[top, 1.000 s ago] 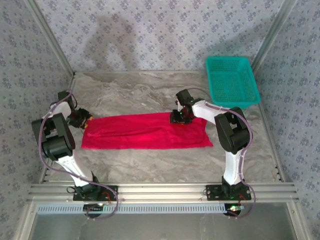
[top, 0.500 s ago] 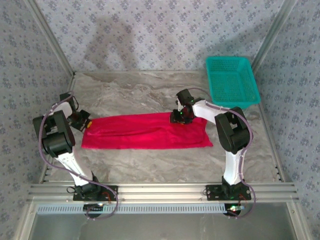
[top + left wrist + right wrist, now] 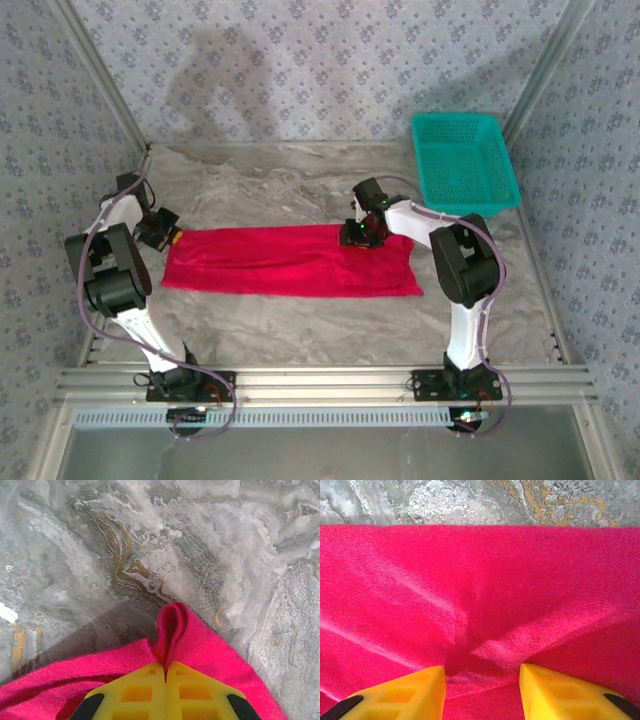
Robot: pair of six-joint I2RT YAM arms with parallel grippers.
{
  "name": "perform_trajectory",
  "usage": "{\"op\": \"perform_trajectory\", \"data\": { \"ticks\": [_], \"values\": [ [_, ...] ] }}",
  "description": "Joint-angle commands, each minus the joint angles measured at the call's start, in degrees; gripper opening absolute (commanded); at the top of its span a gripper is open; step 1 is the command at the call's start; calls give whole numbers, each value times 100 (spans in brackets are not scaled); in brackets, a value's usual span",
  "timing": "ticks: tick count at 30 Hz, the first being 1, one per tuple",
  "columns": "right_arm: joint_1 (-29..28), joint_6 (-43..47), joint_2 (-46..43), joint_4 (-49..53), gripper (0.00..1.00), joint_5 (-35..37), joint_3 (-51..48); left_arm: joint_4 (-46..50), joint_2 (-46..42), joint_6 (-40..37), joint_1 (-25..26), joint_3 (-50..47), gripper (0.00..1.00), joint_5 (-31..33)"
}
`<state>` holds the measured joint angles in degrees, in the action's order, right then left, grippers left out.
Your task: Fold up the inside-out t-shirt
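Observation:
The inside-out t-shirt (image 3: 290, 262) lies as a long red strip across the middle of the marble table. My left gripper (image 3: 169, 234) is at its far left corner. In the left wrist view the left gripper (image 3: 166, 672) is shut, with a raised pinch of the t-shirt (image 3: 172, 622) caught between its yellow fingers. My right gripper (image 3: 358, 238) sits on the strip's far edge, right of centre. In the right wrist view the right gripper (image 3: 482, 680) is open, its yellow fingers (image 3: 400, 695) apart on the puckered t-shirt (image 3: 480, 580).
A teal mesh basket (image 3: 464, 165) stands at the far right corner of the table (image 3: 300, 330). Patterned walls and slanted metal posts close in the back and both sides. Bare marble lies in front of and behind the strip.
The left gripper has closed on the shirt's left corner and shifted a little toward the far side, pulling that corner with it. The right arm has not moved.

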<state>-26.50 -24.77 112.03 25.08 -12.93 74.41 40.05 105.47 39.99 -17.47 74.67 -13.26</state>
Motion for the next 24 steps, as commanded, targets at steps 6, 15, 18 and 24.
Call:
{"op": "perform_trajectory", "data": {
  "ticks": [6, 15, 18, 24],
  "values": [
    [12, -4, 13, 190, 46, -82, -67, 224, -38, -61, 60, 181, 13, 57],
    [16, 19, -5, 211, 46, -78, -63, 171, 127, -88, 58, 132, 22, 62],
    [27, 10, 3, 212, 46, -87, -58, 152, 158, -96, 59, 119, 31, 64],
    [49, 21, 3, 226, 46, -87, -56, 126, 235, -105, 62, 102, 30, 61]
  ]
}}
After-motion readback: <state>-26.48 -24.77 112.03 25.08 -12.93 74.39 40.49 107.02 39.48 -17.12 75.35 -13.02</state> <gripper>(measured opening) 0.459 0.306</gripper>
